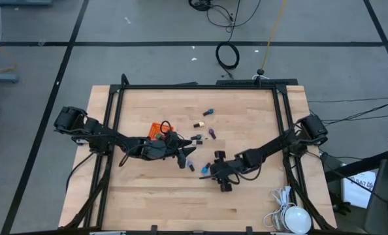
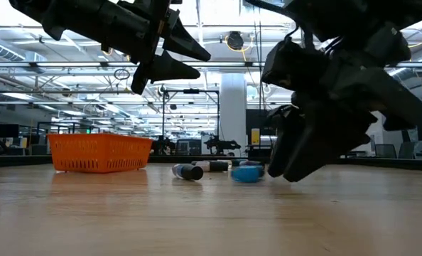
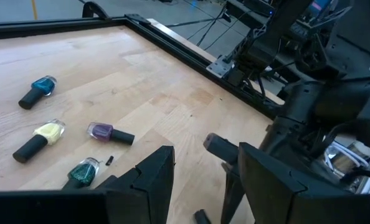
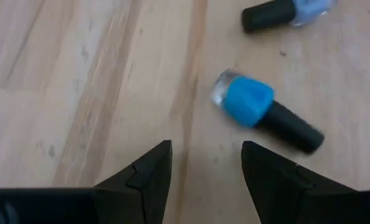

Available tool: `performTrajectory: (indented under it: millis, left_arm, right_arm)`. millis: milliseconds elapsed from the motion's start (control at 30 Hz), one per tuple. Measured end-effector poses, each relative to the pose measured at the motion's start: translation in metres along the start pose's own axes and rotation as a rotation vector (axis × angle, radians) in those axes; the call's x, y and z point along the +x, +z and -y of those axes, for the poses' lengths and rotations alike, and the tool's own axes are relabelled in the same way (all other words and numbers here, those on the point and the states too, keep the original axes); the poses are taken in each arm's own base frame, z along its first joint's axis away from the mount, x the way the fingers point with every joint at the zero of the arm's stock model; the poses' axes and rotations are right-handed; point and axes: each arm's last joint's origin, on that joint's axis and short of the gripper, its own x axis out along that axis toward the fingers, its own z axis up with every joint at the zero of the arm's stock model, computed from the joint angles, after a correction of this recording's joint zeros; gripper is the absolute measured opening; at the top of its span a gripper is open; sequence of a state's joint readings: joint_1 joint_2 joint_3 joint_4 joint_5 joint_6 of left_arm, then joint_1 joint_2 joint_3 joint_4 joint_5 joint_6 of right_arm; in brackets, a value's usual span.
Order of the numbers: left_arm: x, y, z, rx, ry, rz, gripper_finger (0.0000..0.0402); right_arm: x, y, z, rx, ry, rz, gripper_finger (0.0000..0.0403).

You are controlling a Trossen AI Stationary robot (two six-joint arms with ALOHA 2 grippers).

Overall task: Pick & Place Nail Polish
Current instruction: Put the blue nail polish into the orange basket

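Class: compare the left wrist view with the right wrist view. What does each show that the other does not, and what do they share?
Left wrist only: teal, yellow, purple and green bottles lying flat, the table's black frame, and the right arm.

Right wrist only: a bright blue bottle lying just ahead of the right gripper, and a pale blue one beyond.

Both: wooden tabletop, dark-capped bottles on their sides, and open, empty fingers; the left gripper holds nothing.

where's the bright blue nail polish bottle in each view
High view: small bright blue nail polish bottle with a black cap, lying just left of the right tool.
Low view: lying mid-table, beside that tool.
Left wrist view: cannot tell.
Right wrist view: upper right of centre, ahead of the open fingers.
Shared landmark: the right tool.
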State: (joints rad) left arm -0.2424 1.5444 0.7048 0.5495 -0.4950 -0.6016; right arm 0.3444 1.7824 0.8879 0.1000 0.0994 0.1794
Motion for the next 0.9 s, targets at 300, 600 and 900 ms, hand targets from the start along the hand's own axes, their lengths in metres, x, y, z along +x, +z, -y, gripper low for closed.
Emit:
performTrajectory:
  millis: [300, 600, 900]
  left_arm:
    - [0.0, 0.0, 0.0, -0.009, 0.0, 0.0, 0.0175]
    - [0.0, 0.0, 0.0, -0.006, 0.0, 0.0, 0.0175]
    - [0.0, 0.0, 0.0, -0.006, 0.0, 0.0, 0.0175]
  right_arm:
    - [0.0, -0.003, 0.0, -0.03, -0.012, -0.027, 0.018]
    - [-0.01, -0.006, -0.001, -0.029, -0.014, -0.09, 0.018]
    - [-0.017, 0.005, 0.004, -0.134, -0.085, -0.004, 0.018]
